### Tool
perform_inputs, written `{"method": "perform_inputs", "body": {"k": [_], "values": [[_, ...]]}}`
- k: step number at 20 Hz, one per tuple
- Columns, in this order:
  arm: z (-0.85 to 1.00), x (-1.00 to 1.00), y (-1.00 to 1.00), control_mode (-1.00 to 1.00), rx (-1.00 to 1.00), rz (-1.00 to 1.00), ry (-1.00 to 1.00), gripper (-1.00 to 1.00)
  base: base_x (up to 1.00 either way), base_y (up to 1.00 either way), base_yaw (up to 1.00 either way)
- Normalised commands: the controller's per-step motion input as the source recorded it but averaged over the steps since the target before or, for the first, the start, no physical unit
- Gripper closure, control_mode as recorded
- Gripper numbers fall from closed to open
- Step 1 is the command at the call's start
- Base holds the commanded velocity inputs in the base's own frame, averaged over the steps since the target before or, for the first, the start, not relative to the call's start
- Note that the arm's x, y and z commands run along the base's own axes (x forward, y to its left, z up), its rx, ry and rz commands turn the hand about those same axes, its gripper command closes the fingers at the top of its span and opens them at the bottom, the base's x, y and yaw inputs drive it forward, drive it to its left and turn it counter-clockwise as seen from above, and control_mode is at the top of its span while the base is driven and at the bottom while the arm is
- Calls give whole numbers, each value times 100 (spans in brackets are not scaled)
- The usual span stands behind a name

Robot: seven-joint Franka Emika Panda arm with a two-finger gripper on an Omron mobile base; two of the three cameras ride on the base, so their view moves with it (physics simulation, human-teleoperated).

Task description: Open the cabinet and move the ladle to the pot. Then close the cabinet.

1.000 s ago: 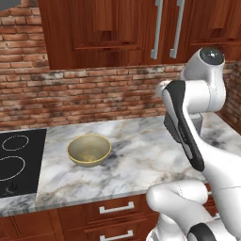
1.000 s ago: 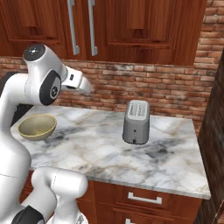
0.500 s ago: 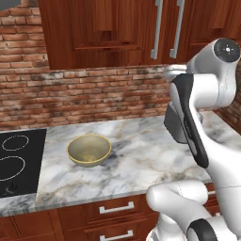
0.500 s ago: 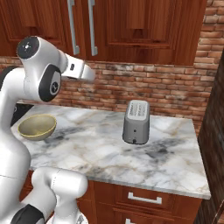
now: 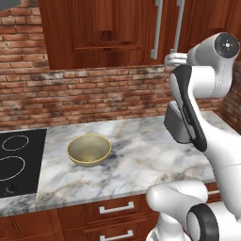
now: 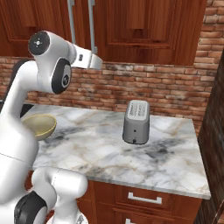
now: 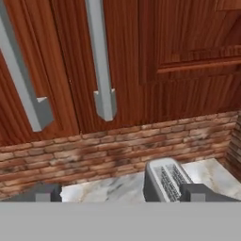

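Observation:
The cabinet is a dark reddish-brown wall unit above the counter, with both panelled doors shut, so its inside is hidden. Two long silver bar handles hang side by side at the door seam, seen too in the right base view as handles. My gripper is open, its tips wide apart with nothing between them. It points at the brick wall just under the lower ends of the handles. From the right base the gripper sits just below the cabinet's bottom edge, short of the handles.
A grey toaster stands on the marble counter below the hand. A tan bowl sits left of the arm, beside a black cooktop. Drawers with short handles run under the counter. A brick side wall closes the right end.
The arm has lifted the hand and moved it to the right, from mid-wall height to just under the cabinet's bottom edge. Bowl and toaster have stayed put.

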Motion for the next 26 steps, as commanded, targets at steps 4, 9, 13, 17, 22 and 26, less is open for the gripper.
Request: {"method": "perform_inputs", "body": {"k": [4,9,13,17,22,26], "values": [[41,44,-1,-100,0,0,0,-100,0,0,0],[32,49,0,-100,0,0,1,-100,0,0,0],[14,47,-2,-100,0,0,0,-100,0,0,0],[2,45,-10,-100,1,0,0,-100,0,0,0],[0,52,-13,-100,2,0,0,-100,0,0,0],[0,49,-9,-100,0,0,0,-100,0,0,0]]}}
